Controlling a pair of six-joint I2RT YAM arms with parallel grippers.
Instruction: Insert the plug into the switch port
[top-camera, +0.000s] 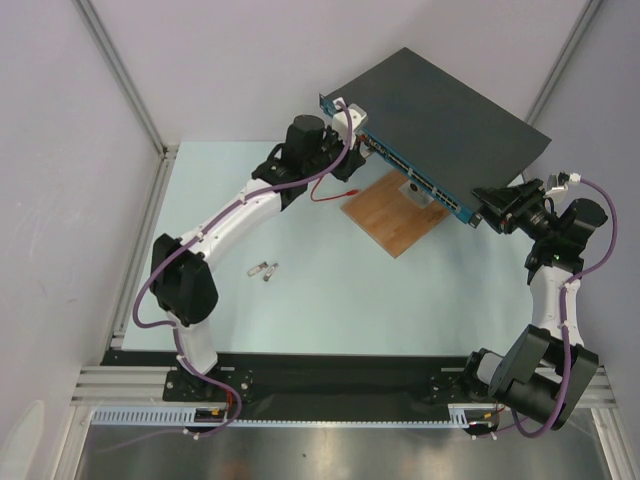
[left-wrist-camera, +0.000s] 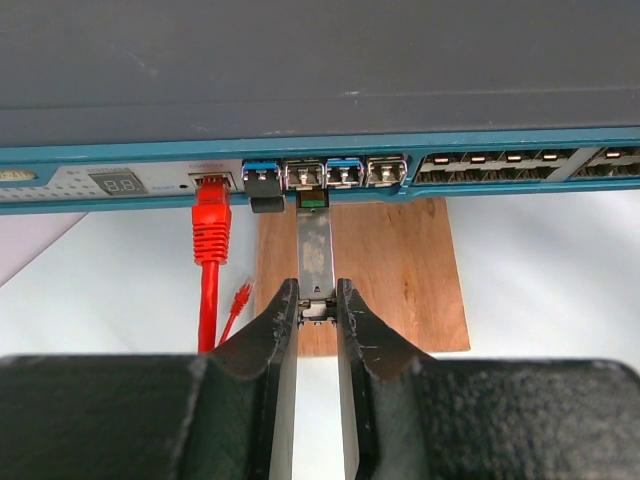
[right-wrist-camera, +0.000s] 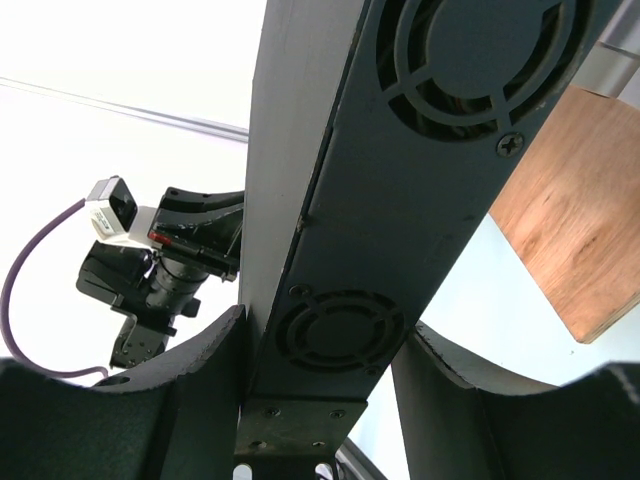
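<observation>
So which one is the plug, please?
Find the big flat dark grey metal switch box and follow its blue front edge to the red cable. To its right, a thin silver metal plug sticks out, pinched in the left arm's jaws. Its neighbours are short with blue tabs.

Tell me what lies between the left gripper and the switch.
Left wrist view: the silver plug spans it, tail pinched in the left gripper, tip at the switch's port row.

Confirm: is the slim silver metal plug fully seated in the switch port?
No: most of the slim silver metal plug shows outside the flat dark grey switch, only its tip at a port.
</observation>
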